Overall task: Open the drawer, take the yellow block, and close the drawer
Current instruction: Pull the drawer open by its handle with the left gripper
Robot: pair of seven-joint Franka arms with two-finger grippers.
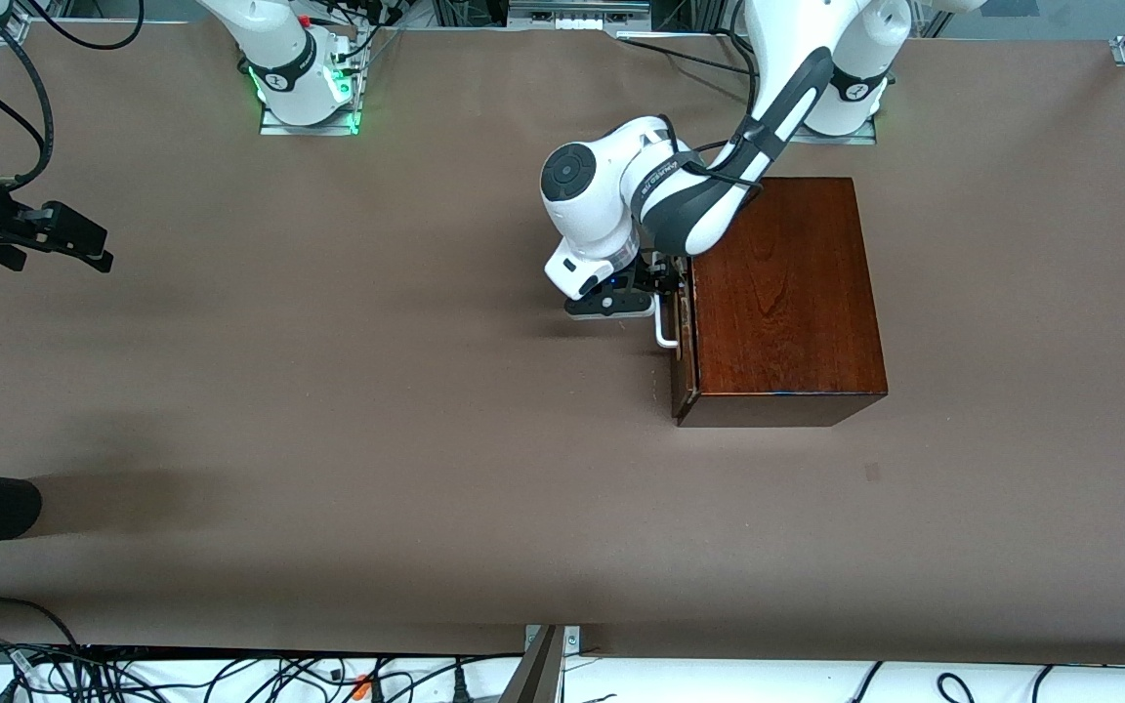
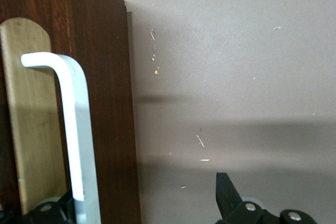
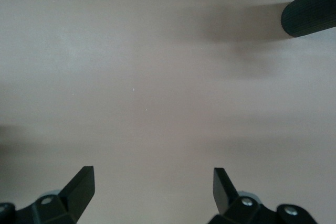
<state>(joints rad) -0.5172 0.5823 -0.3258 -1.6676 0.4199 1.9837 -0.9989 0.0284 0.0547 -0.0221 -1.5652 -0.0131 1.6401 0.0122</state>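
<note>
On brown table [image 1: 328, 391], mahogany box [image 1: 787, 293]

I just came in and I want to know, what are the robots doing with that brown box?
The left arm has put its claw at the white handle of the drawer in the dark wooden box. Its fingers are open, one on each side of the handle, so it has not squeezed it. The drawer looks closed, and no yellow block can be seen. The right arm waits at its end of the table, its claw open over the bare tabletop.
</note>
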